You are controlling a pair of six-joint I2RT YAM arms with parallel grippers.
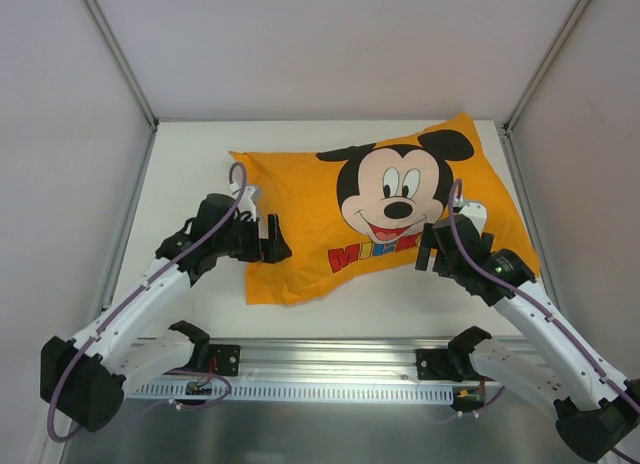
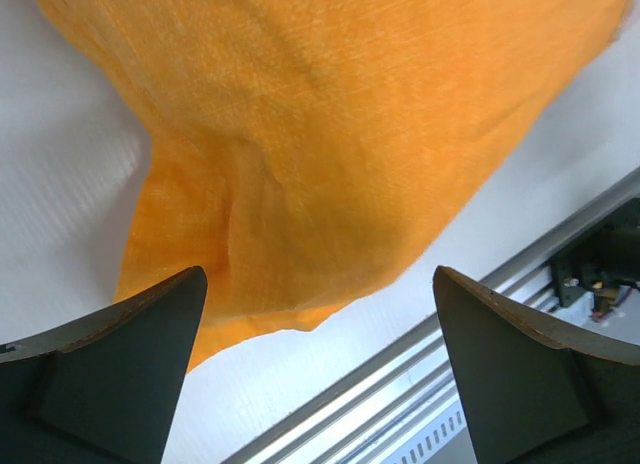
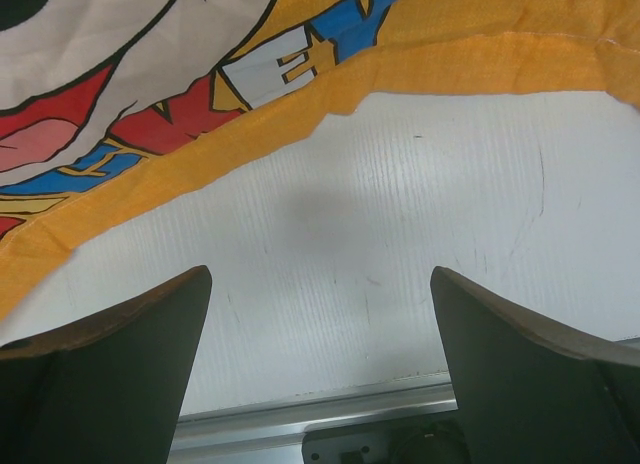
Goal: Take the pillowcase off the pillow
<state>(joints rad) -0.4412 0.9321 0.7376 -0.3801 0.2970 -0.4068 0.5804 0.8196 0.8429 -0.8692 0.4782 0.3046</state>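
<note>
The pillowcase [image 1: 300, 234] lies flat on the white tabletop [image 1: 200, 164], its Mickey Mouse face [image 1: 392, 199] turned up. No white pillow shows anywhere. From the gentle swell of the cloth I judge that it is inside, fully covered.

My left gripper [image 1: 272, 239] sits well left of the face, over the case's near-left corner. Its jaws are apart, with loose, creased orange cloth lying under them. My right gripper [image 1: 432, 249] sits just below the face, at the coloured lettering [image 3: 290, 69]. Its jaws are also apart, over bare tabletop just short of the hem.

I expect the cloth to be thin, light and limp. It should bunch and slide rather than resist, and a shallow pinch could slip off. The stuffing should be soft and springy, so a deep bite would catch it too.

I would pinch 1 layer of cloth at the corner left of the face. I cannot tell which end is open.
</note>
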